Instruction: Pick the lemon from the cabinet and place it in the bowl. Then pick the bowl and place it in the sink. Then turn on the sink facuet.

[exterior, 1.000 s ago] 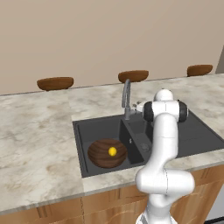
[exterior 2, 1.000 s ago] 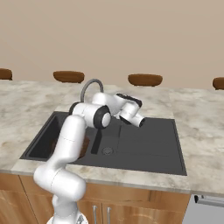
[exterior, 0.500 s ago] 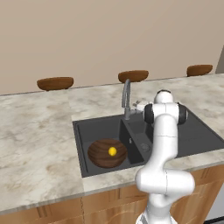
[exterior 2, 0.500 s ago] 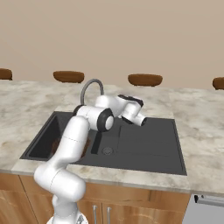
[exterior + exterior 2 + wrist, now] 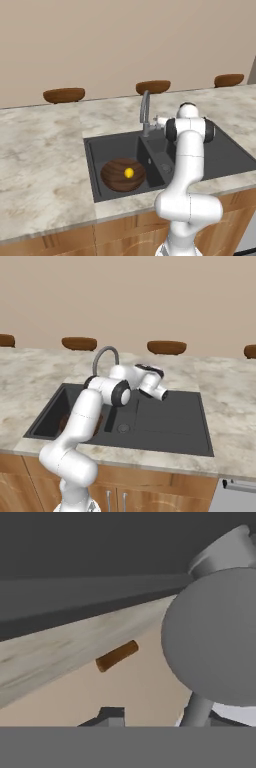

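The dark wooden bowl (image 5: 117, 176) sits in the left basin of the charcoal sink (image 5: 220, 152), and the yellow lemon (image 5: 129, 173) lies inside it. Behind the divider rises the grey gooseneck faucet (image 5: 145, 111), whose arch is also in the right base view (image 5: 104, 354). My gripper (image 5: 157, 121) is level with the faucet's lower stem, just to its right, well above the basin. In the hand view the faucet's grey body (image 5: 215, 637) looms very close at the right. My gripper (image 5: 160, 717) is open with nothing between its fingers. The cabinet is in view below the counter.
Pale marbled counter (image 5: 40, 150) surrounds the sink. Brown stool tops (image 5: 64, 94) line the far side of the counter, and one stool (image 5: 117, 655) shows small in the hand view. The right basin (image 5: 170, 416) lies below my hand.
My hand has edged slightly closer to the faucet's base. The bowl and the lemon have not moved.
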You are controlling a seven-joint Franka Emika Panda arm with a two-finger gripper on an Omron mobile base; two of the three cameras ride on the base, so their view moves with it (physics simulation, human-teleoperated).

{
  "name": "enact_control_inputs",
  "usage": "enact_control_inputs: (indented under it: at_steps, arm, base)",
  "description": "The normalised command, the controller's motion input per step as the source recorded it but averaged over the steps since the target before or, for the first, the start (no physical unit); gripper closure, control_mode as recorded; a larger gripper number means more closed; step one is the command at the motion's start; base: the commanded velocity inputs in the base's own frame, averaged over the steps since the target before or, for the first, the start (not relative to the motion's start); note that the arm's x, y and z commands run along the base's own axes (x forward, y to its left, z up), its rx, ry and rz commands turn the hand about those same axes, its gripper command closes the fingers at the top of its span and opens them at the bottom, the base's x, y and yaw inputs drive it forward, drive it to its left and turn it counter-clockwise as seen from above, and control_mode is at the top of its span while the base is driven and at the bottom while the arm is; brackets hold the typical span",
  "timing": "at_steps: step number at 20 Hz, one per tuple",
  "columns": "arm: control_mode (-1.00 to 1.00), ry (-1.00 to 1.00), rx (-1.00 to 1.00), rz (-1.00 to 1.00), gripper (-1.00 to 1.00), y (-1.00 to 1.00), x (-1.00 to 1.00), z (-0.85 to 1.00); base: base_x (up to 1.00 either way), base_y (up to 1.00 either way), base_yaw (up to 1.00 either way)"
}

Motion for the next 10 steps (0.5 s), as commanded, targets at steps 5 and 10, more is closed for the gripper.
enact_control_inputs:
  at_steps: [5,10]
  arm:
    - [-1.0,0.22,0.0,-0.09,1.0,-0.83,0.0,-0.51]
    - [-1.0,0.23,0.0,-0.08,1.0,-0.94,-0.04,-0.65]
  base:
    - [0.0,0.0,0.0]
    - [0.0,0.0,0.0]
